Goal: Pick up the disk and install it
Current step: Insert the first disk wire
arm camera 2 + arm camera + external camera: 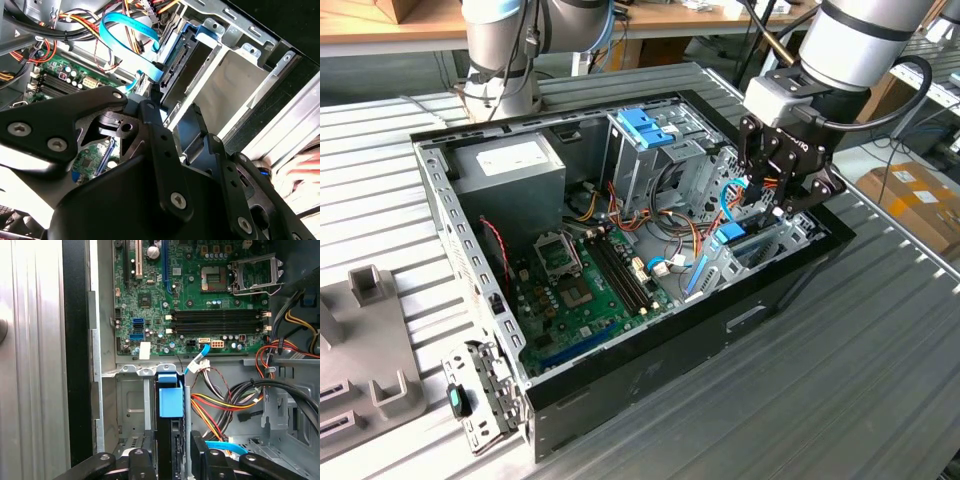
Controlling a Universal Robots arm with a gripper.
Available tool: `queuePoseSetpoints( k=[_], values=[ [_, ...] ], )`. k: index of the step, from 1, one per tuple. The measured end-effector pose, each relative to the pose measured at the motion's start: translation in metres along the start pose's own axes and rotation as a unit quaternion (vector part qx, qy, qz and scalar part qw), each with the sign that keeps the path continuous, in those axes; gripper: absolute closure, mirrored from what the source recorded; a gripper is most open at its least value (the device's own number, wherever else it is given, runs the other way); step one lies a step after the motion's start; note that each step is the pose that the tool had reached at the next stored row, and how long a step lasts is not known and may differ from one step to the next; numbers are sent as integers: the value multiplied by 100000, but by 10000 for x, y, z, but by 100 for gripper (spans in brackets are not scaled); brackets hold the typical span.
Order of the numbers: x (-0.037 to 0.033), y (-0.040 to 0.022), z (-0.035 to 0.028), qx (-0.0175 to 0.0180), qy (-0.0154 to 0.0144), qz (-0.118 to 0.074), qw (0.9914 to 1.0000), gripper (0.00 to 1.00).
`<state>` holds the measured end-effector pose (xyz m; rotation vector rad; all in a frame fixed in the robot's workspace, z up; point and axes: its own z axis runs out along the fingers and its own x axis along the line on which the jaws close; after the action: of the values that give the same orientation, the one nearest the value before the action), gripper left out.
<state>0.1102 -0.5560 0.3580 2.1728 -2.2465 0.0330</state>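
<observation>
One open black PC case point(670, 350), one black gripper point(172, 435) right over its silver sheet-metal drive bay point(130, 405). One silver hard disk with blue plastic frame point(170, 402) stands on edge inside that bay, gripper at its exposed end; can't tell if it's clamped or let go. One flat blue data cable point(120, 40) loops just beside the bay. One green motherboard point(190, 290) with four black memory slots point(217, 322) borders it. One grey power-supply box point(510, 165) sits well apart.

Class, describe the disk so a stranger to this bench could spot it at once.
Find the open black computer case, then its end at the exterior view's right, where the gripper reaches into the drive bay. The disk shows edge-on between its fingers in the first wrist view, slim, with a blue plastic frame, unlike the grey power-supply box.
</observation>
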Motion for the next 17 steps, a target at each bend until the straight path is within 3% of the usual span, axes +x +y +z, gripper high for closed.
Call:
queuePoseSetpoints(
  k=[7, 12, 14, 17],
  values=[
    [0, 0, -1, -1, -5, 18, 100000, 58],
    [1, 0, -118, 0, 21, 20, 100000, 58],
    [-3, 0, -126, -2, 26, 21, 100000, 58],
    [-73, 2, -127, -2, 24, 17, 100000, 58]
  ],
)
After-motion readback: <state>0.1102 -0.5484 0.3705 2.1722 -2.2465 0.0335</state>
